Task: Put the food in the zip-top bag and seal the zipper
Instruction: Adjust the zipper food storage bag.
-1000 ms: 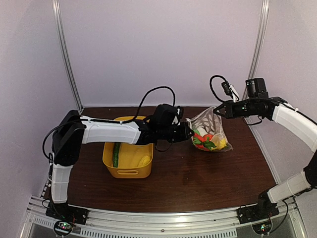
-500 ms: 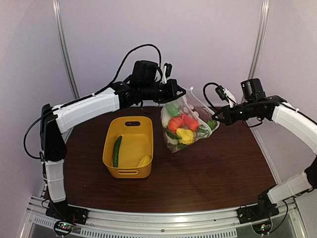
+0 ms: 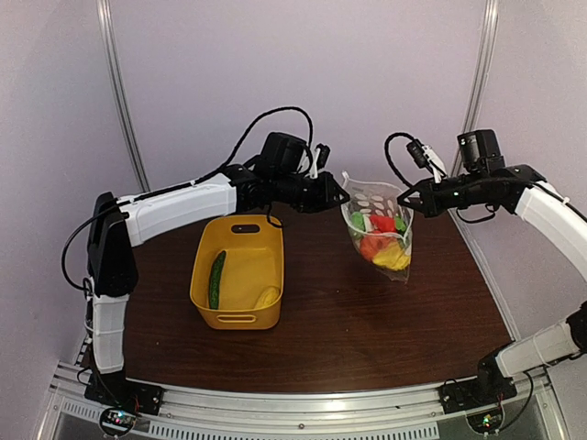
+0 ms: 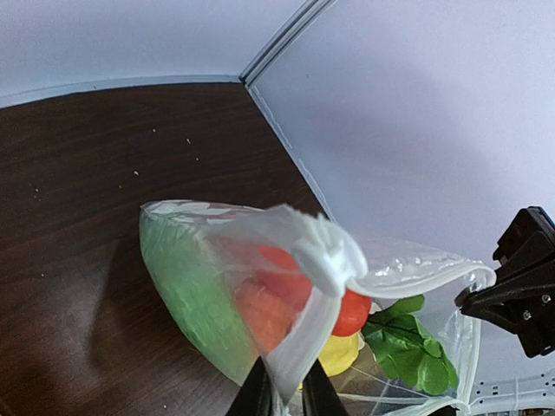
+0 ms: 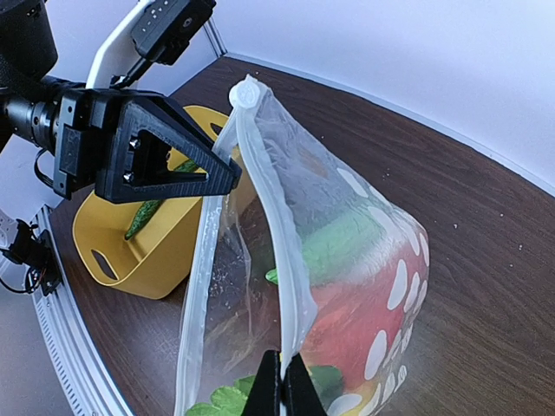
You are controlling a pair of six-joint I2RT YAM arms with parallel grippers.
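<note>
Zip-top bag, seemingly aloft, between left gripper and right gripper

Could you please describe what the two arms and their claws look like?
Both are alike: the left arm and right arm have white shells over the long links and black joints. The left claw and right claw are black and angular. A thin black cable loops loosely above each wrist.

Left wrist: left fingers cropped at 6 o'clock, zip-top bag bottom cut off too. Right wrist: right fingers also cropped at 6 o'clock. Food is just green/red smears through the film. Top view: zipper too small to judge the seal.
</note>
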